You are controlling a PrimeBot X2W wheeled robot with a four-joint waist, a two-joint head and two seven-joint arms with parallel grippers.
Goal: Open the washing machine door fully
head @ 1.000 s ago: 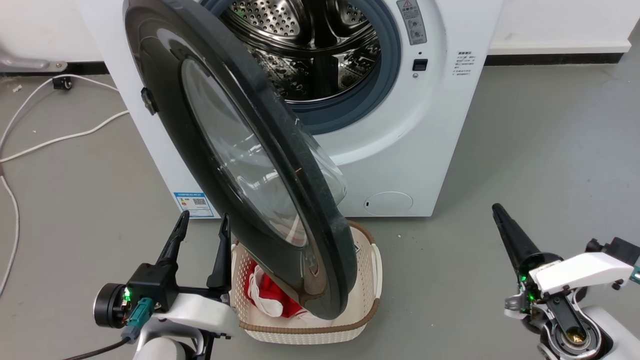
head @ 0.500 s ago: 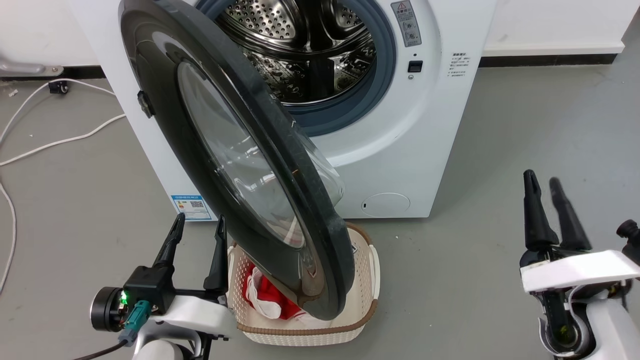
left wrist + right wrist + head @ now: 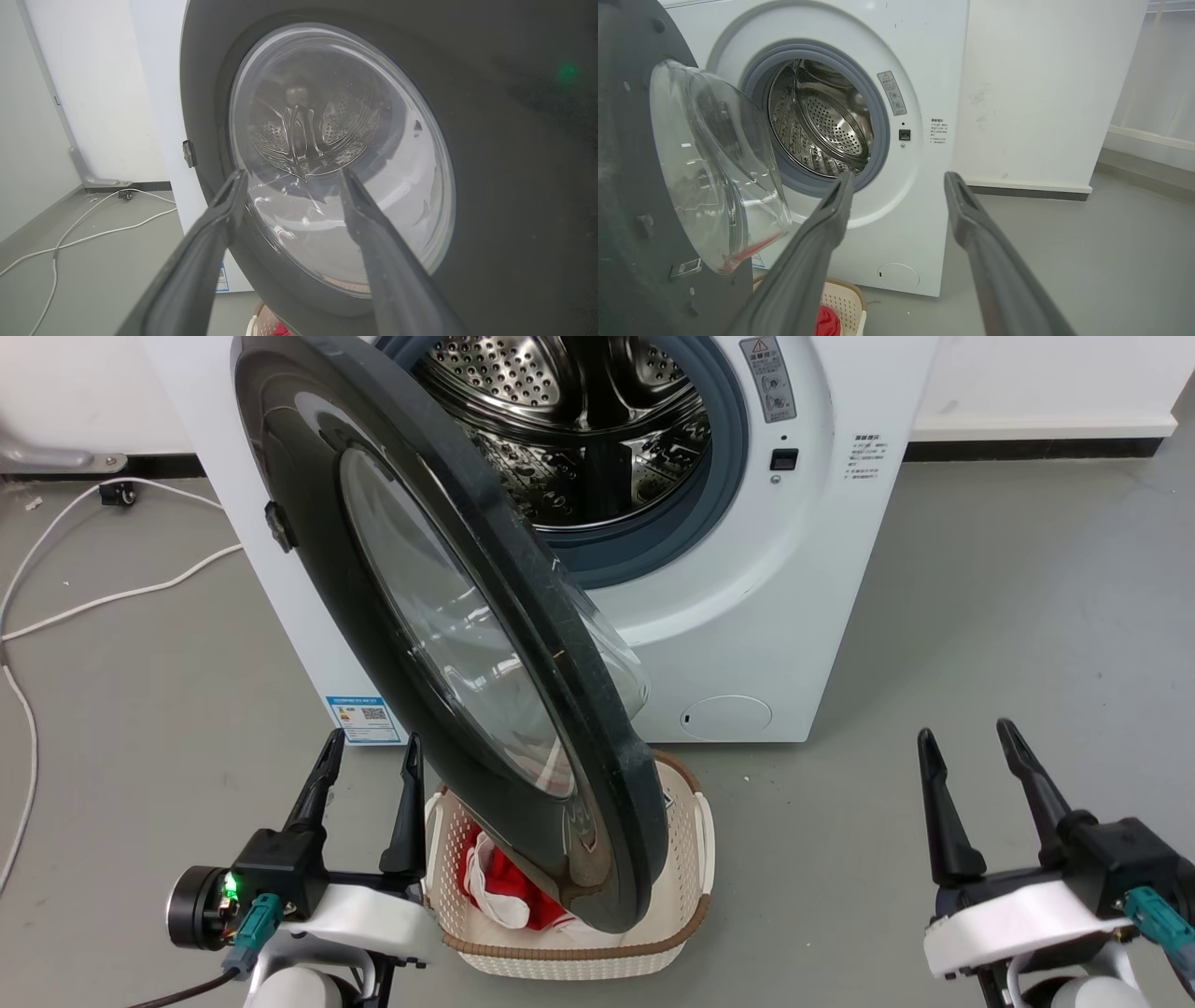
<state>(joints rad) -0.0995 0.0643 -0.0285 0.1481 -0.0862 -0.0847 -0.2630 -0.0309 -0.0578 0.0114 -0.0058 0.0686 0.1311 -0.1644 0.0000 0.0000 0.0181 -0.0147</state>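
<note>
1. Currently the washing machine door (image 3: 448, 644) stands swung out from the washing machine (image 3: 747, 616), hinged on the robot's left side, with its black rim edge-on to the head camera.
2. Door's domed clear centre bulges toward the machine; the outer face turns toward the left.
3. Drum (image 3: 579, 439) is exposed behind the door, perforated steel, ringed by a grey rubber seal (image 3: 719, 495).
4. Left gripper (image 3: 373, 739): jaws apart, nothing between them. It sits just beside the door's outer face, low down. In the left wrist view its fingers point at the glass; whether anything touches cannot be told.
5. Right gripper (image 3: 965, 733): jaws apart, holding nothing. It sits over bare grey floor (image 3: 980, 616), well apart from the door, off to the right of the machine.
6. Cream basket (image 3: 686, 896) sits on the floor just in front of the machine, with the door's lower rim overlapping it in the head view. Red and white cloth (image 3: 499, 891) lies inside.
7. Blue label (image 3: 364, 717) is low on the machine's front, left corner.
8. White cable (image 3: 121, 593) trails across the floor, left of the machine.
</note>
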